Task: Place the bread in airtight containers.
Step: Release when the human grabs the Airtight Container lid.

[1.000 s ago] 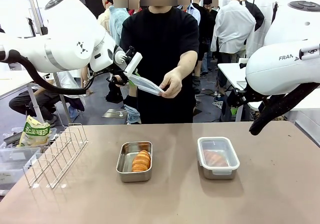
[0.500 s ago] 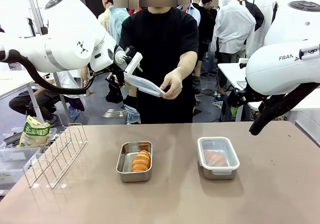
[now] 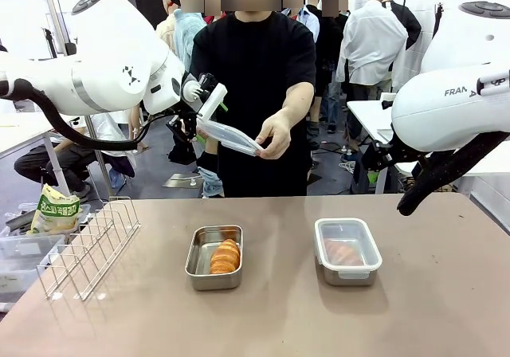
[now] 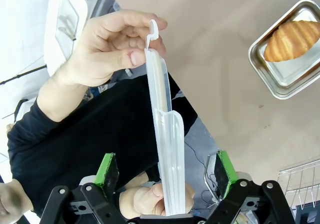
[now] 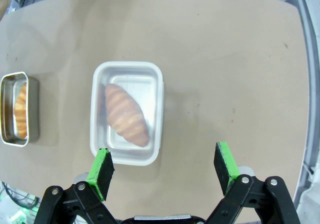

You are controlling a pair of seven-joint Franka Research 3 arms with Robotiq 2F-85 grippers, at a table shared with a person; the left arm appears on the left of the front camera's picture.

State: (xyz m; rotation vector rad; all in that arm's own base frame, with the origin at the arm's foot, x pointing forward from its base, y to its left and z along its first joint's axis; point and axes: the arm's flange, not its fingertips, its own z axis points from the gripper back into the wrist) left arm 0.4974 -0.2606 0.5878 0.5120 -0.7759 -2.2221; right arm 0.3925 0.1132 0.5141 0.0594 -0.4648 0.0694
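An open steel tin [image 3: 215, 259] left of the table's centre holds a bread roll [image 3: 225, 256]. Right of it, a second tin [image 3: 347, 251] with its clear lid on holds another roll [image 3: 343, 253]. My left gripper [image 3: 203, 114] is raised beyond the far edge and stands open, its green pads [image 4: 107, 169] clear of a loose clear lid [image 4: 165, 134] on both sides. The person's hand [image 4: 110, 49] pinches the lid's far end. My right gripper [image 5: 162, 166] hangs open above the lidded tin [image 5: 127, 111] and its roll [image 5: 126, 115], with the open tin [image 5: 20, 109] at the view's left.
A silver wire rack [image 3: 92, 245] stands at the table's left edge, with a snack bag [image 3: 56, 211] and plastic bins [image 3: 16, 253] beyond it. The person [image 3: 255, 70] stands at the far side. Bare tabletop [image 3: 279, 325] lies in front of both tins.
My left gripper's jaws have spread apart and let go of the lid, which stays in the person's hand. Tins, bread and right arm have not moved.
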